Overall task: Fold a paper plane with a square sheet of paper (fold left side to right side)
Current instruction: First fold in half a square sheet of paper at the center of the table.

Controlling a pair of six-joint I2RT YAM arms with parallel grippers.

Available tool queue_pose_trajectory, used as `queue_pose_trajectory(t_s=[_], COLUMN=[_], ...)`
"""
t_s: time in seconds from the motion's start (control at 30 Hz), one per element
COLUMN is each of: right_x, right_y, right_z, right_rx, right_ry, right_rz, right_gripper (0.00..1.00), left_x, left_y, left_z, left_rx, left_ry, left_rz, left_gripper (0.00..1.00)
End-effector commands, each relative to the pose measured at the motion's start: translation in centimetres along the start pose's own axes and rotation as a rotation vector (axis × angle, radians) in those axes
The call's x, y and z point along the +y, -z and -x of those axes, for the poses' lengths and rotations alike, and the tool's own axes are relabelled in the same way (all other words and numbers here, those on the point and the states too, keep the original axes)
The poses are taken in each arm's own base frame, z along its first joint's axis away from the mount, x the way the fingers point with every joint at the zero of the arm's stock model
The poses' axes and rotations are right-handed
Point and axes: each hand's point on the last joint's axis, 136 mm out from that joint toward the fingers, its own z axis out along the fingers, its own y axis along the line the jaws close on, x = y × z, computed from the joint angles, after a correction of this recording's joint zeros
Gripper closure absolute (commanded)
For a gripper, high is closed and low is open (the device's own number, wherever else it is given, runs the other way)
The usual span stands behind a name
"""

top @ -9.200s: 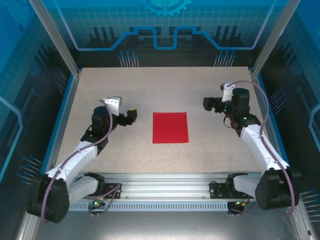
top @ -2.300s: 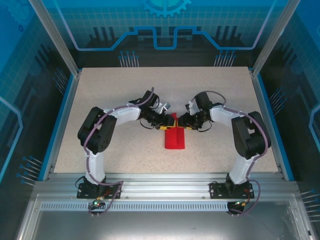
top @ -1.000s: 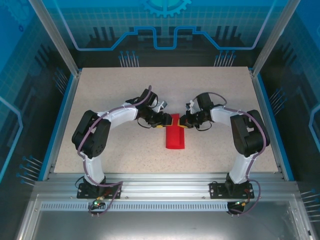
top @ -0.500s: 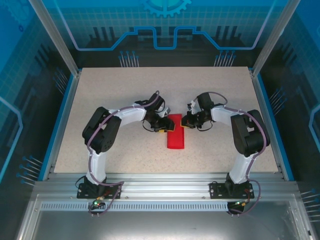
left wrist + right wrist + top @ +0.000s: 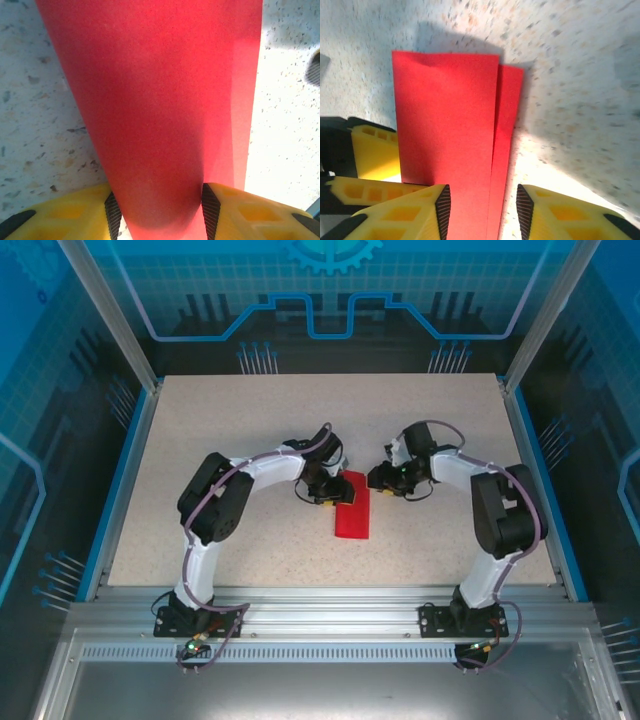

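Surface: speckled beige board with blue edging inside a framed enclosure.

Arms: left arm and right arm both reach inward and meet near mid-surface.

Square sheet of paper: bright red, folded into a narrow upright strip just right of centre, between the two hands at its far end. Right wrist view: two layers, edges not aligned. The upper layer is wider, and a thin strip of the lower layer shows along one long side. It lies flat on the surface there.

Left hand: at the strip's far left corner. Left wrist view: the hand has its jaws part-way apart and the paper fills the whole gap. The paper lies flat between the black pads and runs on under the right-hand finger. Reads as pressing or sliding on the paper, not grasping it.

Right hand: just right of the strip's far end. Right wrist view: the hand is released, jaws apart, with the paper lying beneath them.
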Motion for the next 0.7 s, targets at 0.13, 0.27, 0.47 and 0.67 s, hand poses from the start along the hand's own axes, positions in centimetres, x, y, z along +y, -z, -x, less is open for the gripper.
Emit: queue_pose_trajectory(t_s=[0.13,0.27,0.47,0.67], right_x=[-3.0,-3.3,-3.2,-3.0], right_y=[2.4,2.5,2.3,2.2], right_z=[-0.8,-1.1,-1.2,-1.2], right_rx=[-0.026,-0.021,-0.016,-0.015], right_ry=[-0.021,-0.021,-0.024,-0.026], right_rz=[-0.091,-0.096,-0.081,-0.072], right_gripper=[0.51,0.51,0.50,0.49], left_x=[-0.4,-0.2,-0.4,-0.6], left_y=[-1.1,-1.3,-1.6,-1.7], left_z=[-1.1,-1.3,-1.6,-1.6], left_rx=[0.061,0.077,0.101,0.111], left_ry=[-0.028,-0.044,-0.069,-0.086], left_rz=[0.039,0.056,0.070,0.074], left_gripper=[0.50,0.50,0.49,0.48])
